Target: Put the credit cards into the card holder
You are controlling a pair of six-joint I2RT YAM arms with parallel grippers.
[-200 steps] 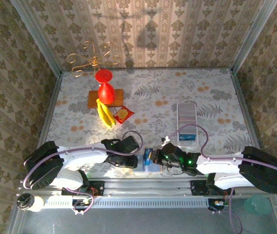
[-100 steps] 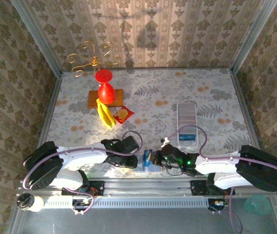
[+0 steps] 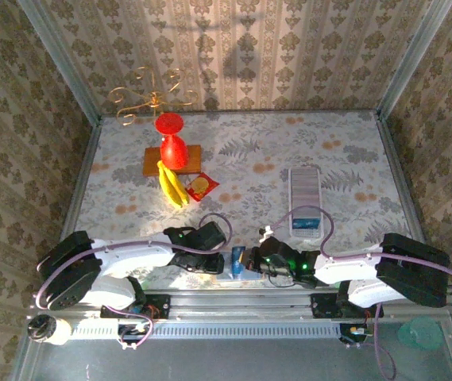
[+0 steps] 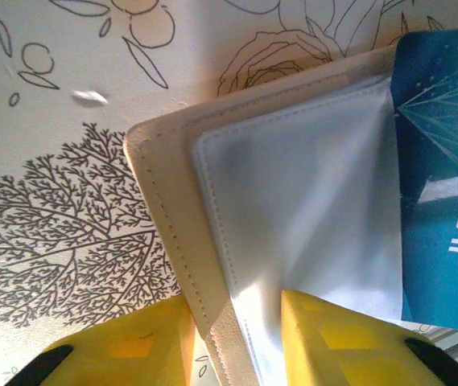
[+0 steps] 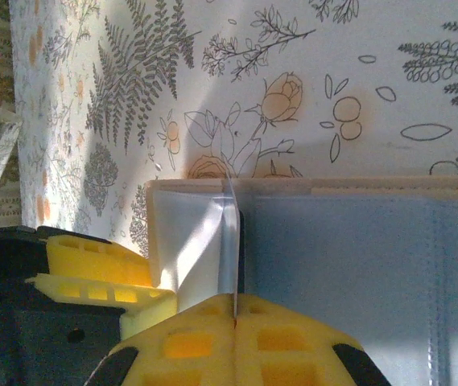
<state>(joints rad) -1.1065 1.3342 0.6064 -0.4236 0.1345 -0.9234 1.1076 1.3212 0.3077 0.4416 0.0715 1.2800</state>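
The tan card holder [image 4: 172, 209] lies open at the table's front edge, its clear inner pockets [image 5: 357, 265] facing up. My left gripper [image 4: 237, 338] is part open over its left edge, one yellow finger [image 4: 124, 354] on each side of the stitched rim. A blue credit card [image 4: 446, 201] with pale markings stands on edge over the pockets. In the right wrist view it is a thin edge-on line [image 5: 234, 241], with my right gripper [image 5: 235, 310] shut on it. From above, the card [image 3: 237, 260] sits between the left gripper [image 3: 210, 259] and the right gripper [image 3: 255, 260].
A long ribbed whitish tray [image 3: 305, 190] lies right of centre, with another blue card [image 3: 306, 224] at its near end. Bananas [image 3: 171, 186], a red-and-yellow packet [image 3: 202, 186] and a red vase [image 3: 172, 147] on a wooden board stand at the back left.
My right gripper has shifted a little left with the blue card, which now looks narrower from above. The left gripper has kept its place.
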